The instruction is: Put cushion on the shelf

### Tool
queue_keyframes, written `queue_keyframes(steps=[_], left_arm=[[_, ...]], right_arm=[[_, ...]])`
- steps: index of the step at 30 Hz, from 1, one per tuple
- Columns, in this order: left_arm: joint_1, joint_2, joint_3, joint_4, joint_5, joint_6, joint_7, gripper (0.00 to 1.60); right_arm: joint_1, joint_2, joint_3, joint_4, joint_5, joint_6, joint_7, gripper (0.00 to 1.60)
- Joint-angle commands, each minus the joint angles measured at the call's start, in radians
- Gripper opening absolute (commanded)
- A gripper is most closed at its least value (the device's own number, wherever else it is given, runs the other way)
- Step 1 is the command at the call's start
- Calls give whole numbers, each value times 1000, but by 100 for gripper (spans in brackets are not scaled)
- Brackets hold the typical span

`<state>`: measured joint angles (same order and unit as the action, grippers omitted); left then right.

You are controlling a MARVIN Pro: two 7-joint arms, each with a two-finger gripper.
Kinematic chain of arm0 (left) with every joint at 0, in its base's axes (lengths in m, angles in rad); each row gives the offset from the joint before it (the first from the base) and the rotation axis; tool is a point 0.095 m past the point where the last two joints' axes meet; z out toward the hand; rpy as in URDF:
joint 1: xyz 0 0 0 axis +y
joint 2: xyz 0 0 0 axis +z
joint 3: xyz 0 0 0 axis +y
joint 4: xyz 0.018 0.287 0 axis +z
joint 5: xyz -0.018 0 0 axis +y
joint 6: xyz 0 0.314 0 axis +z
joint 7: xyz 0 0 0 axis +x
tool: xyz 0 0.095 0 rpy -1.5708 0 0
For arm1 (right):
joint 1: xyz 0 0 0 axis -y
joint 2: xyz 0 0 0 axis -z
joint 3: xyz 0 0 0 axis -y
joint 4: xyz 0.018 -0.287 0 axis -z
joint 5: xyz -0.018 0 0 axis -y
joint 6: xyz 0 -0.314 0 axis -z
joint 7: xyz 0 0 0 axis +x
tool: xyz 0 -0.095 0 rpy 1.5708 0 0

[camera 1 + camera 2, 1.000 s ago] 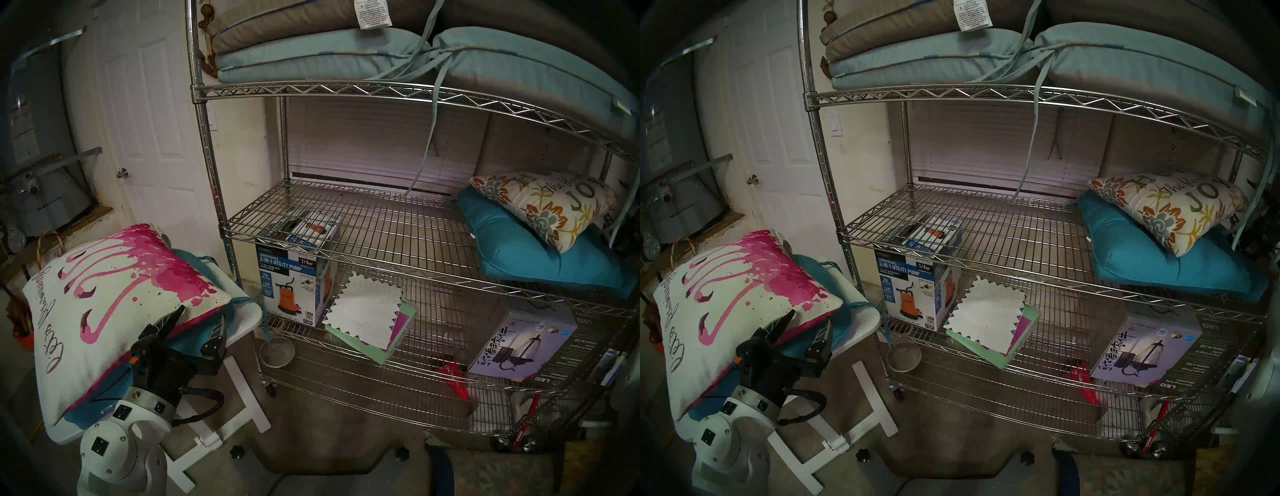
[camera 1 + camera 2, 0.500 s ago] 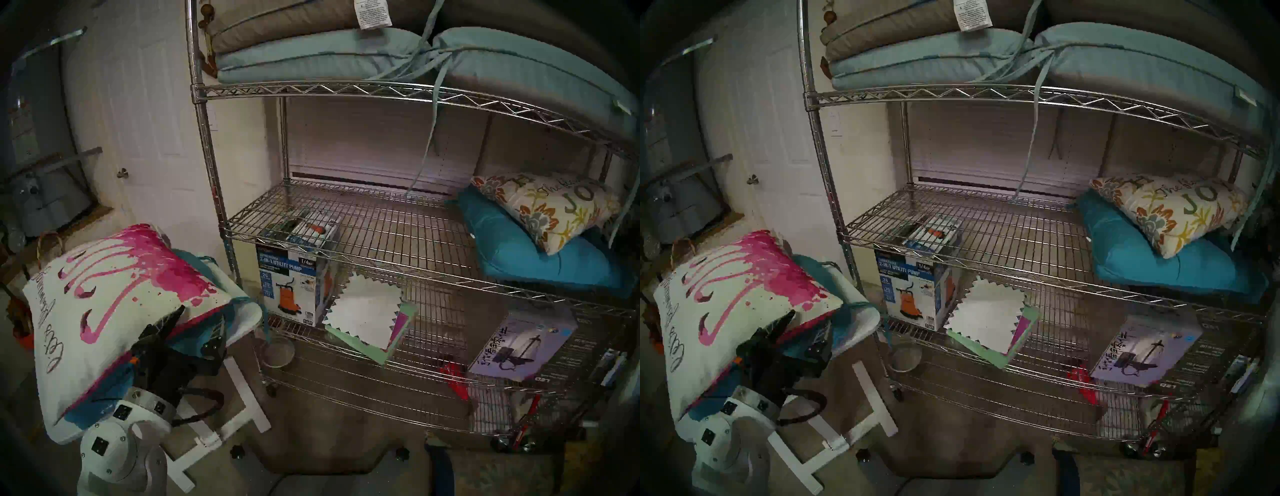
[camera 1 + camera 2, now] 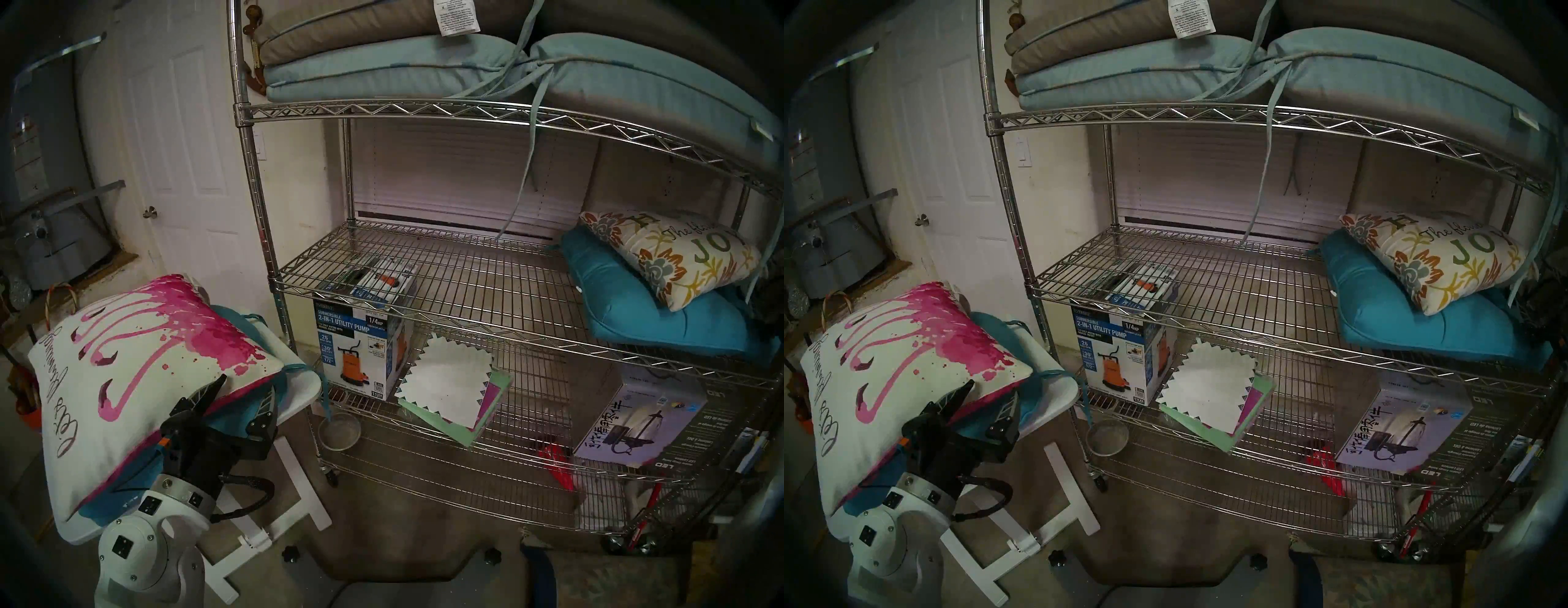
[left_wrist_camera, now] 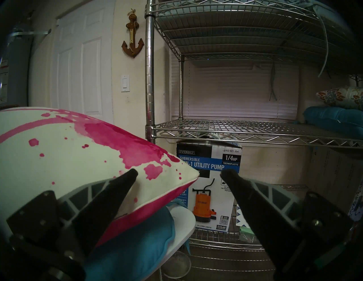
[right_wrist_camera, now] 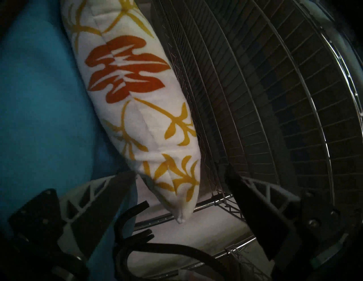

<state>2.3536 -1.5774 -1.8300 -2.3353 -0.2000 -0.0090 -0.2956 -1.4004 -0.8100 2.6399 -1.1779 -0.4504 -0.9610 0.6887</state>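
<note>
We read this as the gap between two placements: the floral cushion [image 3: 670, 259] lies on the teal cushion [image 3: 662, 314] at the right end of the shelf [image 3: 424, 271], on its middle tier. Our right gripper [image 5: 179, 177] is released, jaws spread and empty just off the floral cushion's corner. Left of the shelf, the flamingo cushion [image 3: 140, 365] sits on the white folding table [image 3: 303, 388], our left gripper [image 3: 244, 392] released around its near corner. Next we judge: close there, lift, carry to the bare tier

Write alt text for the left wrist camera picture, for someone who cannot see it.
The open left gripper flanks a corner of a white and pink cushion, which lies on a teal cushion. Beyond stands a chrome wire shelf.
</note>
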Motion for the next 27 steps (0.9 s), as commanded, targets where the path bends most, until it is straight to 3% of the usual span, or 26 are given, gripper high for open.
queue_keyframes(steps=[1, 16, 27], left_arm=[[0, -2, 1, -21, 1, -3, 1, 160], [-1, -1, 1, -20, 0, -4, 0, 160], [0, -2, 1, -21, 1, -3, 1, 160]], right_arm=[[-85, -37, 63, -120, 99, 1, 58, 160], [-153, -99, 92, -305, 299, 39, 161, 160], [-220, -163, 82, -476, 435, 159, 244, 160]])
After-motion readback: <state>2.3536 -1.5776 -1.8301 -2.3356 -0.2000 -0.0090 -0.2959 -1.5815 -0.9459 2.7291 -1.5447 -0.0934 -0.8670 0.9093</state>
